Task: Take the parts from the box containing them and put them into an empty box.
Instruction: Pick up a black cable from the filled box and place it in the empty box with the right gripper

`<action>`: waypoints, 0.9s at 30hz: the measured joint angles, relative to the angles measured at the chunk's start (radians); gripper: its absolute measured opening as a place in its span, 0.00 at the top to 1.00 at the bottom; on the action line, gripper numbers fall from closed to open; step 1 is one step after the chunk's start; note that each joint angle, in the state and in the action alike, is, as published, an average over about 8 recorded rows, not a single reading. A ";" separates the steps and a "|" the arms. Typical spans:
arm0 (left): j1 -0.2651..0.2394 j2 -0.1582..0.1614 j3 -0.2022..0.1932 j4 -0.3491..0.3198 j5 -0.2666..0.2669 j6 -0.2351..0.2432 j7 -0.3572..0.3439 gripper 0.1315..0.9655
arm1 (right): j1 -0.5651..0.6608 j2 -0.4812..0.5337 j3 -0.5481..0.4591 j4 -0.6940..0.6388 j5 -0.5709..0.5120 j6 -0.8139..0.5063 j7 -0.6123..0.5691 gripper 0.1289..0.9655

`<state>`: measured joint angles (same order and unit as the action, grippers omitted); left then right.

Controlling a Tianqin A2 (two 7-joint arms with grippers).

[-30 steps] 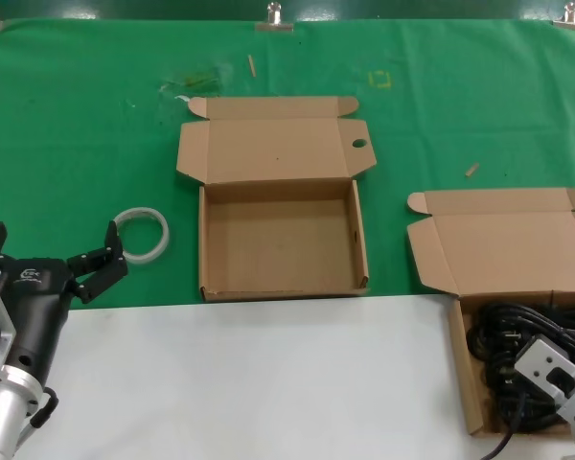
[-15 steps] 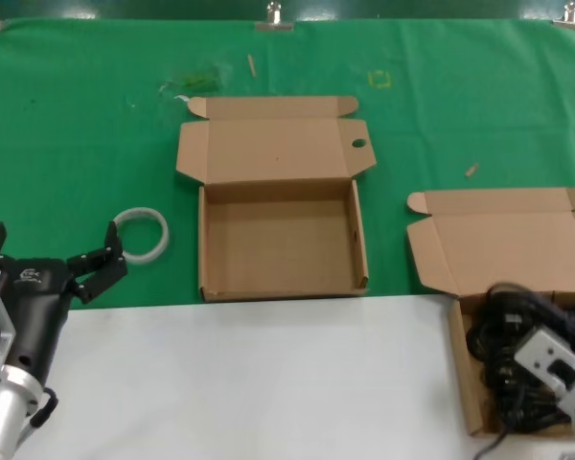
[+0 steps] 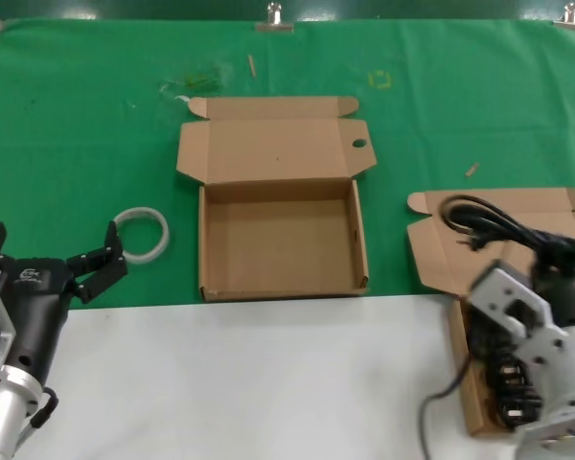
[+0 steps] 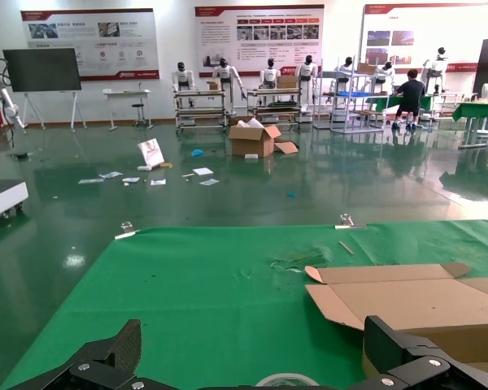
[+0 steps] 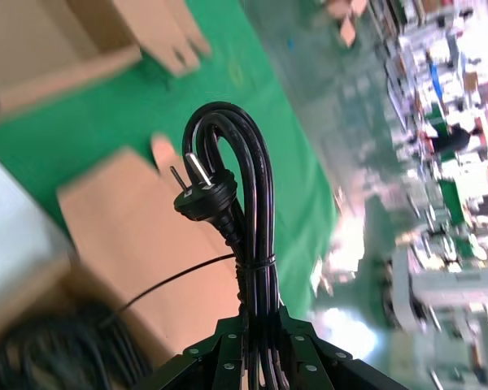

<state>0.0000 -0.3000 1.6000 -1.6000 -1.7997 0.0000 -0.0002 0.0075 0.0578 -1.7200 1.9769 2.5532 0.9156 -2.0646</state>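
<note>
Gripping a looped black power cord (image 5: 242, 203), the right hand (image 5: 256, 337) hides the cardboard box (image 3: 467, 369) beneath; left hand (image 3: 50, 264) gapes idle.

A green cloth (image 3: 77, 144) carries two open cardboard boxes (image 3: 283, 240) (image 3: 498, 240) and a tape ring (image 3: 141, 235).

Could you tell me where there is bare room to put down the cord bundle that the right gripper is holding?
The empty box is bare inside, and so is the white surface between the left gripper and right gripper. The source box is crowded with cords; the tape ring takes the green cloth beside the left gripper.
</note>
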 joint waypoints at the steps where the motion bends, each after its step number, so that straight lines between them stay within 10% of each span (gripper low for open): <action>1: 0.000 0.000 0.000 0.000 0.000 0.000 0.000 0.00 | 0.010 0.000 -0.018 -0.011 -0.003 -0.006 0.013 0.92; 27: 0.000 0.000 0.000 0.000 0.000 0.000 0.000 0.00 | 0.307 0.004 -0.431 -0.497 -0.050 -0.200 0.328 0.92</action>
<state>0.0000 -0.3000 1.6000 -1.6000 -1.7997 0.0000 -0.0002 0.3142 0.0621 -2.1506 1.4797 2.5029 0.7158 -1.7365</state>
